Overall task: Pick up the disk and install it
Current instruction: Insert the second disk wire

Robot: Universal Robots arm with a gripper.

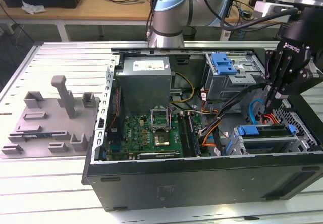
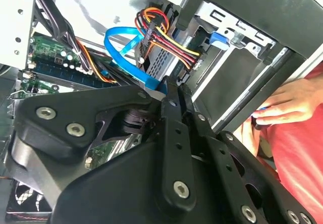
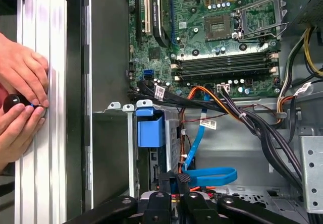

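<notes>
The gripper (image 1: 273,102) is held above the drive bay of the open computer case (image 1: 202,178), fingers closed on something thin. The disk (image 1: 267,135) is seated in the bay, beside a blue cable (image 3: 209,176).

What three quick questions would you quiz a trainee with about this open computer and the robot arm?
1. True or false: the pincer hangs above the motherboard.
2. The flat cable looped near the pincer's tips is: A red, B blue, C green.
3. How many hands rest at the table rail in the first wrist view?

Key: 1 false, it hangs over the drive bays at the exterior view's right; 2 B; 3 two.
</notes>
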